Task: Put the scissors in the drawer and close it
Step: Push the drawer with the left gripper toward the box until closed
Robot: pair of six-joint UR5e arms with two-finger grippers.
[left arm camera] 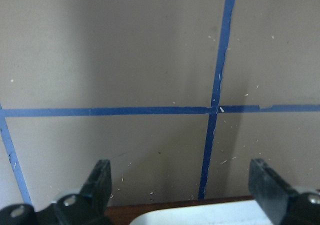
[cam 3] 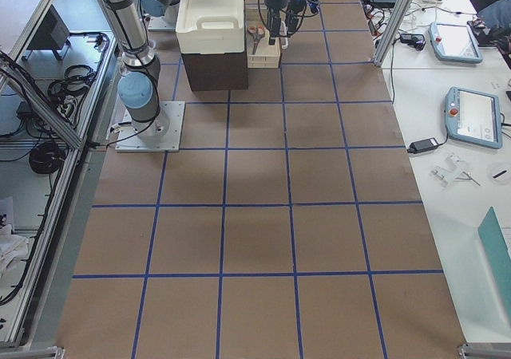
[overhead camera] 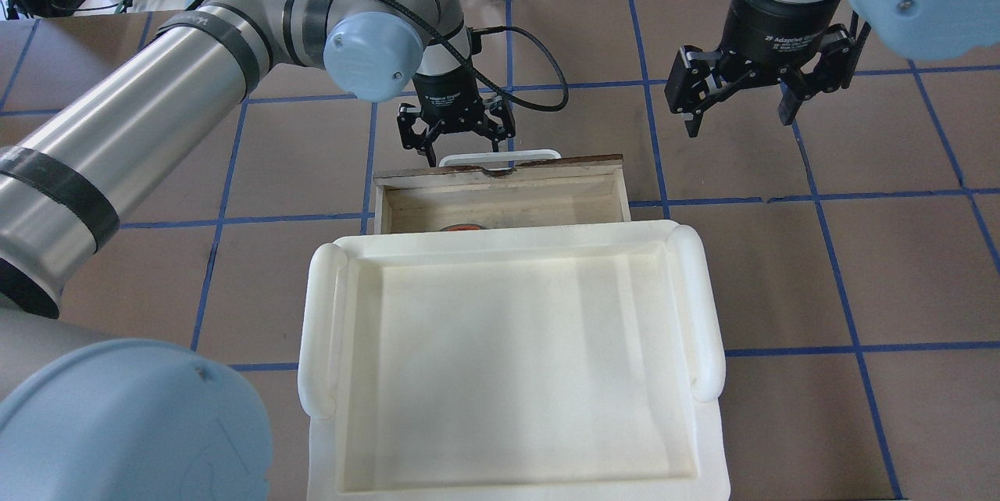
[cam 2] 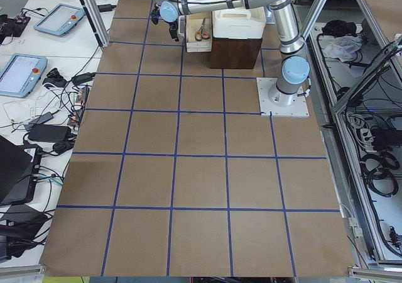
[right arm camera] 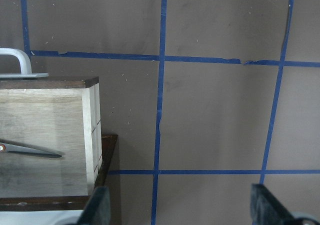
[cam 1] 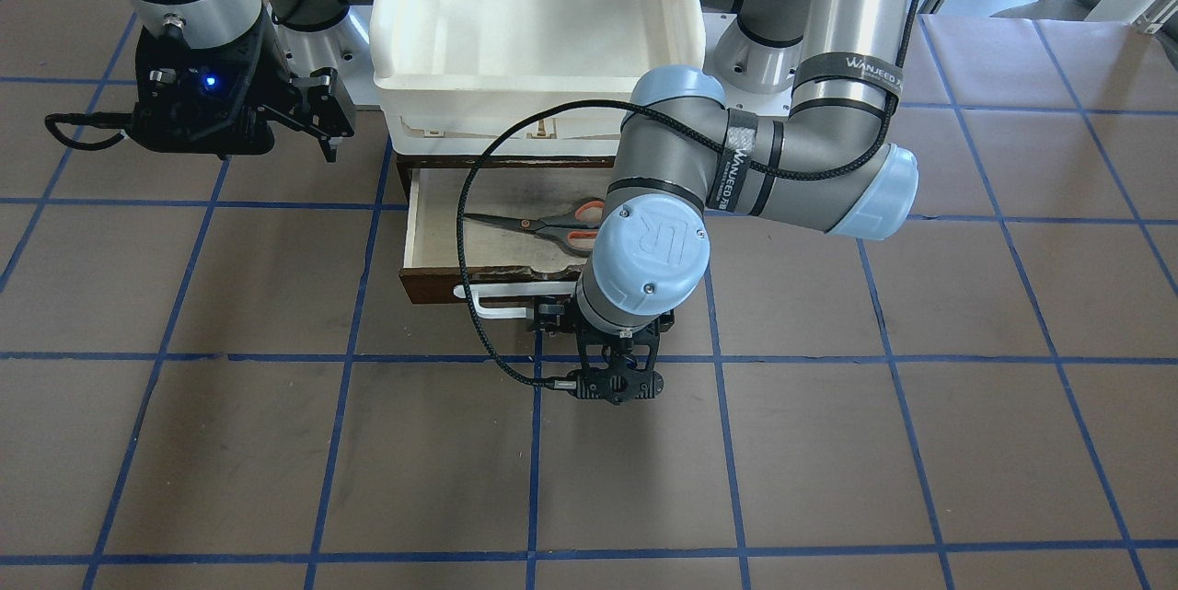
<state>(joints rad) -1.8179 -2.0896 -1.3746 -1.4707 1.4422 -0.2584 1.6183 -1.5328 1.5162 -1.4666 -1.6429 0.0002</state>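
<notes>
Scissors (cam 1: 538, 224) lay flat inside the open drawer (overhead camera: 500, 190), blades toward the robot's right. Left gripper (overhead camera: 461, 151) was released, fingers spread, just outside the drawer front by the white handle (overhead camera: 539, 152). Right gripper (overhead camera: 738, 122) was spread wide too, holding nothing, hovering beside the drawer. White tray (overhead camera: 707, 305) sat on top.

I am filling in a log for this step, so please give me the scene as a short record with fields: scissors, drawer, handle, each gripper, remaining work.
scissors: lying flat inside the drawer
drawer: pulled open, below the white tray
handle: white bar on the drawer front
left gripper: open, at the handle, holding nothing; contact unclear
right gripper: open, empty, above the table to one side of the drawer
remaining work: close the drawer
</notes>
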